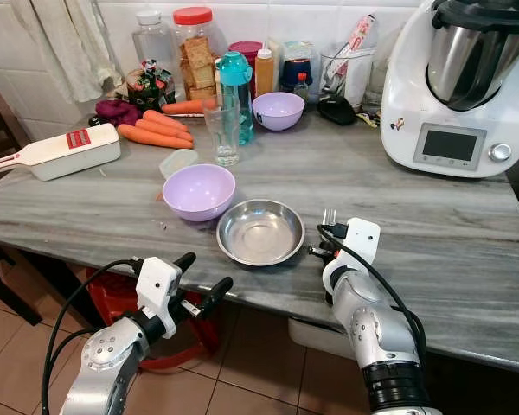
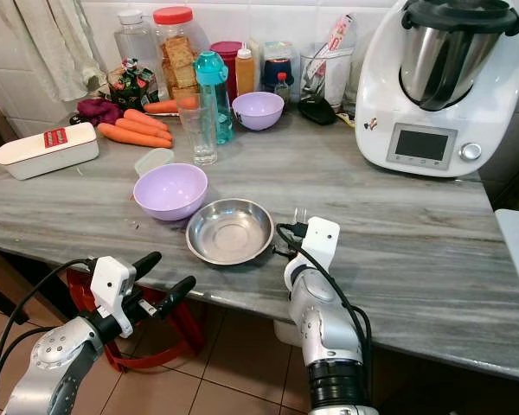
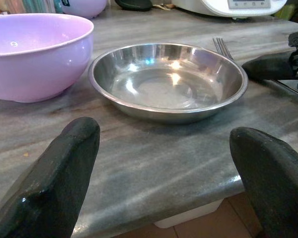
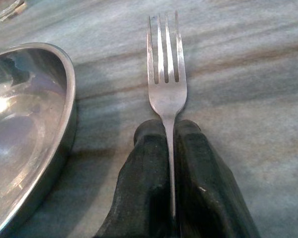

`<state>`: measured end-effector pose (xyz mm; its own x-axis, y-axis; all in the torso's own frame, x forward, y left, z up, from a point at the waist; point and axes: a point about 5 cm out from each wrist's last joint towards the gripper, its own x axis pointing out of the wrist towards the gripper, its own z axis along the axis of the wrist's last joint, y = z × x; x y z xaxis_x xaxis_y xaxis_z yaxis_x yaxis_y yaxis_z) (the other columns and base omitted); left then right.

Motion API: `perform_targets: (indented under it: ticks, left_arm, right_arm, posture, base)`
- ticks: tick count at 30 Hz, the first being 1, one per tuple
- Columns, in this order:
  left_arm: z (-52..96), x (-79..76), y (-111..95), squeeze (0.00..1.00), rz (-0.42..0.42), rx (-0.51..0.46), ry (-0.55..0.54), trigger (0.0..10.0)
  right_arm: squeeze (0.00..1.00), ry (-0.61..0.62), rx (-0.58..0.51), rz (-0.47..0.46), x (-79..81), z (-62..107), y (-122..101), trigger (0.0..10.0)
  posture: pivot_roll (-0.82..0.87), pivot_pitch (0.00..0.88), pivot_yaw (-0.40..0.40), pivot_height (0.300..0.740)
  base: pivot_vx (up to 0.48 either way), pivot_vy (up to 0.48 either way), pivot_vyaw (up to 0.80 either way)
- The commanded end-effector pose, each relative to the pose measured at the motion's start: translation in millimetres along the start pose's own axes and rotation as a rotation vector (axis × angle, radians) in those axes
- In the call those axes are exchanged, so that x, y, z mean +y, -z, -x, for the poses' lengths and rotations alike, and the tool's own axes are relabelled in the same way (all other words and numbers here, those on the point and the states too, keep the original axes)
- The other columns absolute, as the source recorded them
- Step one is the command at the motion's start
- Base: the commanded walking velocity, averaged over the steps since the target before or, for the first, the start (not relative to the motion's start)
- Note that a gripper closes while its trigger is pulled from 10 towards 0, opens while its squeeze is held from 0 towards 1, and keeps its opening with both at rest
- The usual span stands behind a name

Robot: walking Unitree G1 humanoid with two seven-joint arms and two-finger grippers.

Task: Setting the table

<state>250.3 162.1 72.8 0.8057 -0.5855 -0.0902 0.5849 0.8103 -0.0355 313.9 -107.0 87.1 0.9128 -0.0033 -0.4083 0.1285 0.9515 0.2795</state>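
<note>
A steel plate (image 1: 260, 231) lies on the grey marble counter (image 1: 432, 233) near its front edge. Just right of it, my right gripper (image 4: 170, 130) is shut on a metal fork (image 4: 165, 74), whose tines (image 1: 329, 215) point away from me and lie low over the counter beside the plate's rim. A lilac bowl (image 1: 198, 191) sits left of and behind the plate. My left gripper (image 1: 206, 278) hangs open in front of the counter edge, facing the plate (image 3: 168, 79), with nothing between its fingers (image 3: 64, 178).
Behind stand a clear glass (image 1: 223, 130), a teal bottle (image 1: 235, 93), a second lilac bowl (image 1: 278, 110), carrots (image 1: 155, 130), jars and a white kitchen machine (image 1: 460, 82). A white box (image 1: 65, 151) lies far left. The counter to the right is bare.
</note>
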Motion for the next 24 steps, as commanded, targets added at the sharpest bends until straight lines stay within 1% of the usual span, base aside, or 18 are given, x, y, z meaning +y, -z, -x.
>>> perform_targets:
  ticks: [1, 3, 4, 6, 7, 8, 14, 15, 16, 17, 18, 21, 24]
  left_arm:
    - [-0.7, -1.5, -2.9, 0.0, -0.001, -0.004, 0.02, 10.0]
    - [-0.7, -1.6, -2.7, 0.0, -0.001, -0.003, 0.021, 10.0]
    - [-0.8, -1.9, -2.5, 0.0, 0.0, -0.003, 0.021, 10.0]
    - [-1.1, -2.9, -2.4, 0.0, 0.002, -0.003, 0.022, 10.0]
    - [-1.2, -3.1, -2.4, 0.0, 0.002, -0.004, 0.023, 10.0]
    - [-1.2, -3.4, -2.3, 0.0, 0.003, -0.004, 0.023, 10.0]
    - [-1.4, -4.2, -2.1, 0.0, 0.004, -0.004, 0.024, 10.0]
    - [-1.4, -4.1, -2.1, 0.0, 0.004, -0.005, 0.024, 10.0]
    - [-1.7, -4.1, -2.2, 0.0, 0.004, -0.005, 0.024, 10.0]
    - [-1.9, -4.1, -2.2, 0.0, 0.003, -0.005, 0.024, 10.0]
    - [-2.1, -3.8, -2.5, 0.0, 0.003, -0.006, 0.023, 10.0]
    - [-2.1, -3.5, -2.7, 0.0, 0.003, -0.008, 0.021, 10.0]
    - [-2.3, -3.7, -3.3, 0.0, 0.004, -0.011, 0.02, 10.0]
  right_arm:
    - [0.62, -0.008, 0.001, -0.007, 4.9, -2.0, -1.4, 10.0]
    - [0.62, -0.008, 0.001, -0.007, 5.0, -2.1, -1.4, 10.0]
    - [0.67, -0.009, 0.002, -0.009, 5.2, -2.2, -1.2, 10.0]
    - [0.67, -0.009, 0.0, -0.009, 5.5, -2.5, -0.9, 10.0]
    - [0.73, -0.009, 0.0, -0.011, 5.7, -2.6, -0.9, 10.0]
    - [0.85, -0.01, -0.001, -0.013, 6.0, -2.7, -0.8, 10.0]
    - [0.87, -0.008, -0.004, -0.021, 6.2, -3.1, -0.8, 10.0]
    - [0.89, -0.007, -0.009, -0.024, 6.2, -3.0, -1.8, 10.0]
    - [0.89, -0.006, -0.013, -0.026, 6.1, -3.1, -2.7, 10.0]
    - [0.92, -0.007, -0.02, -0.029, 6.0, -3.0, -4.1, 10.0]
    - [1.0, -0.01, -0.04, -0.028, 5.8, -2.1, -8.2, 10.0]
    - [1.0, -0.018, -0.068, -0.022, 5.8, 0.4, -13.5, 10.0]
    - [1.0, -0.016, -0.098, 0.001, -0.3, 5.2, -17.6, 10.0]
  posture:
    - [-0.11, 0.003, 0.044, 0.74]
    - [-0.11, 0.003, 0.044, 0.74]
    - [-0.11, 0.003, 0.044, 0.74]
    - [-0.11, 0.003, 0.044, 0.74]
    - [-0.11, 0.003, 0.044, 0.74]
    - [-0.11, 0.003, 0.044, 0.74]
    - [-0.1, 0.005, 0.043, 0.74]
    - [-0.1, 0.005, 0.043, 0.74]
    - [-0.1, 0.005, 0.042, 0.74]
    - [-0.1, 0.005, 0.042, 0.74]
    - [-0.1, 0.005, 0.042, 0.74]
    - [-0.1, 0.005, 0.042, 0.74]
    - [-0.11, 0.005, 0.042, 0.74]
  base:
    - [0.0, 0.0, 0.0]
    - [0.0, 0.0, 0.0]
    - [0.0, 0.0, 0.0]
    - [0.0, 0.0, 0.0]
    - [0.0, 0.0, 0.0]
    - [0.0, 0.0, 0.0]
    - [0.0, 0.0, 0.0]
    - [0.0, 0.0, 0.0]
    - [0.0, 0.0, 0.0]
    - [0.0, 0.0, 0.0]
    - [0.0, 0.0, 0.0]
    - [0.0, 0.0, 0.0]
    - [0.0, 0.0, 0.0]
